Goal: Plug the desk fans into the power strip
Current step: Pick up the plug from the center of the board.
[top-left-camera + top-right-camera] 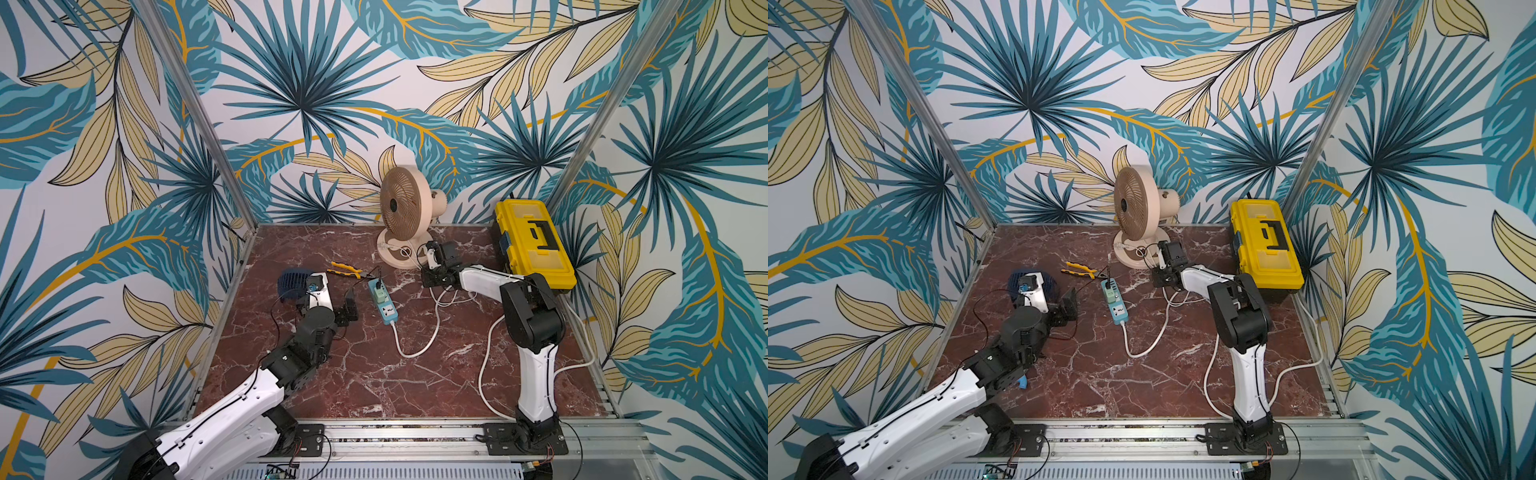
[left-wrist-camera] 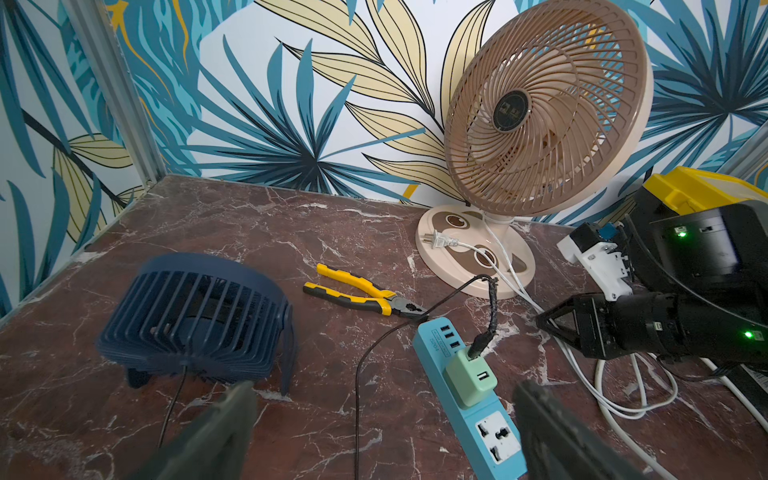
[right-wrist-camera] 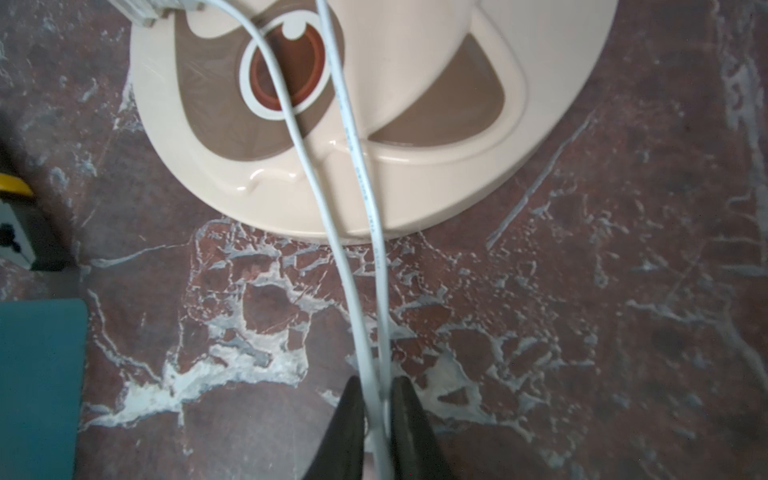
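Left hand (image 2: 384,388): nearest the lens. It stands wide open and empty, low over the tabletop and just beside the strip on its left-edge side.
Tabletop (image 1: 374,374): red marble, with everything set in its far half.
Toolbox (image 1: 534,241): yellow, lid closed, in the far right corner.
Fan (image 1: 401,203): beige and upright at the middle of the far edge, with the grille turned toward the near left corner.
Right hand (image 3: 377,384): pinched closed on the fan's white cord (image 3: 332,208), just off the round base on its near side.
Blue fan (image 2: 195,320): lies tilted near the left edge.
Strip (image 1: 384,305): light blue, mid-tabletop between the two hands. Its long axis runs from far edge to near edge. The ports and a green adapter (image 2: 469,374) are at the far end, one free socket faces up toward the near end, and a white lead leaves toward the near edge.
Pliers (image 2: 357,293): yellow-handled, just beyond the strip's far end.
Plug (image 2: 438,240): two-pin and unplugged. It lies on the fan's base, beyond the right hand toward the far edge.
Key relation: the right hand is the nearer one to the plug, but it grips the cord short of it. From that hand the free socket lies toward the left edge and a little nearer. The pins will likely need turning downward to meet the socket.
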